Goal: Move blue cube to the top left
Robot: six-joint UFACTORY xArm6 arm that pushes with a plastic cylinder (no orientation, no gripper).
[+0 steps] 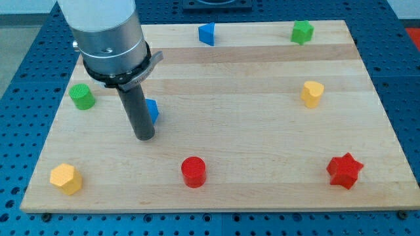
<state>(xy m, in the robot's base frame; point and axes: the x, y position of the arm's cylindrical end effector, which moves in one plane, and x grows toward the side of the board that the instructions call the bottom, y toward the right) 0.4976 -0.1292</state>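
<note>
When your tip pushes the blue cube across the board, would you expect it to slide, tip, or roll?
The blue cube, half hidden behind my tip, looks flat-faced and low, so it will probably slide rather than roll or tip. The wooden board looks smooth, so friction seems modest. An off-centre push would likely spin it.

Pale grey cylindrical arm housing point(98, 14) at the view's top left, smooth and matte; below it a brushed-metal collar point(111, 52), silvery, ringed with fine horizontal grooves; under that a thin black flange point(121, 78) with a small grey tab jutting toward the view's right; fixed beneath, a straight dark rod point(136, 108), charcoal, round in section, faintly glossy along one side; my tip point(144, 138) blunt and flat-ended, same dark tone.
</note>
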